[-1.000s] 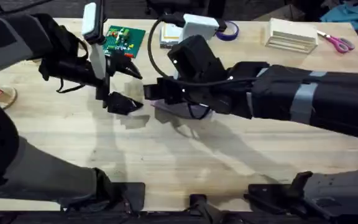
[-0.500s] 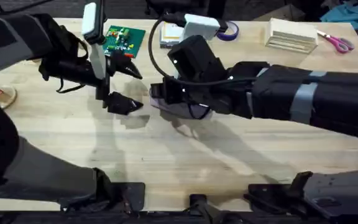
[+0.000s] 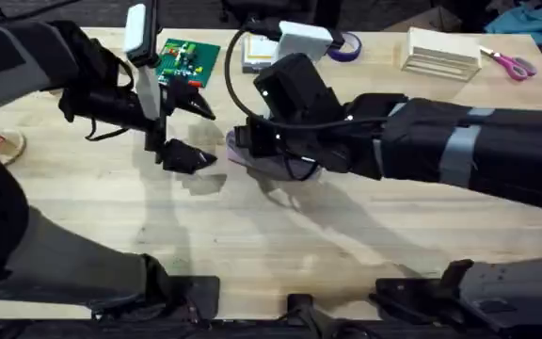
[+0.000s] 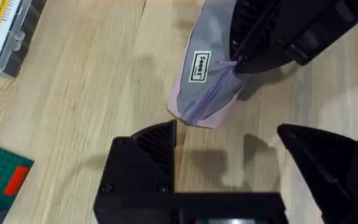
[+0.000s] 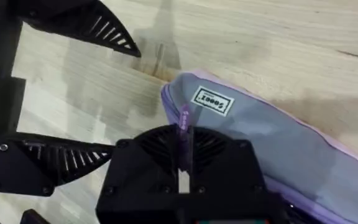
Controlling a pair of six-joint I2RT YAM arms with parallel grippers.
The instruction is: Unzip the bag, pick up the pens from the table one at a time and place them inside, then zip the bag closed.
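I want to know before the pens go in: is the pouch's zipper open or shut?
Cannot tell. The right gripper is shut on the zipper pull near the bag's labelled end; the rest is hidden.

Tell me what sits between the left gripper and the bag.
Nothing: in the left wrist view, bare table separates the open left gripper from the bag, whose zipper pull the right gripper pinches.

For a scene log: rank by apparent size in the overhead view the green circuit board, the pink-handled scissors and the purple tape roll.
1. Green circuit board, clearly largest.
2. Pink-handled scissors.
3. Purple tape roll; partly hidden, so its place against the scissors is unsure.
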